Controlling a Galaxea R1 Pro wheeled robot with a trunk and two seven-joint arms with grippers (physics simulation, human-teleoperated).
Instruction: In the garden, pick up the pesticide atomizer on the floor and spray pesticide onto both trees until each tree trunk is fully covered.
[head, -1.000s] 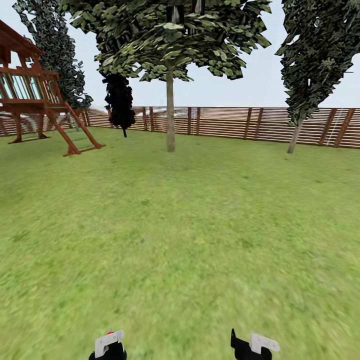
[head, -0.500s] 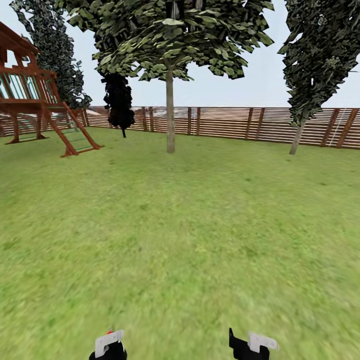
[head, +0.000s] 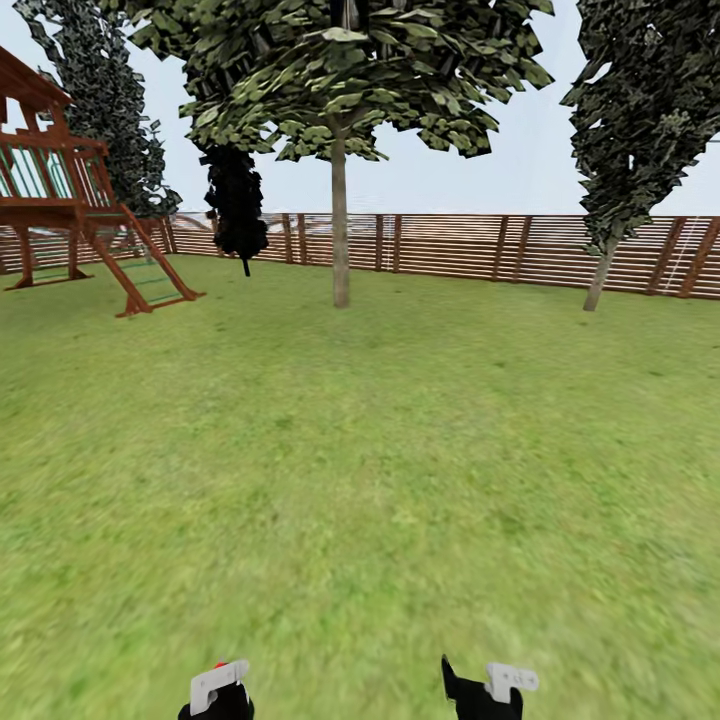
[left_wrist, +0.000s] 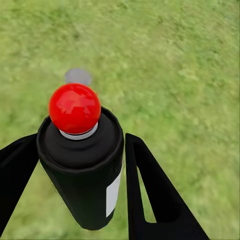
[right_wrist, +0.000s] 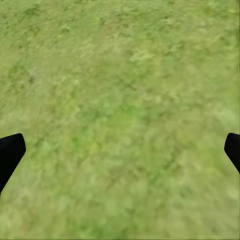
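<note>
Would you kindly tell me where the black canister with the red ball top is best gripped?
Grip the black canister around its cylindrical body, below the shoulder, coming from the side so the fingers press opposite walls, as the left hand does. That leaves the red ball free.

Wooden play tower, red-brown, with ladder: far left of lawn. Near-black conifer: by the back fence. Taller dark conifers: one behind tower, one far right. Pale sky above.
</note>
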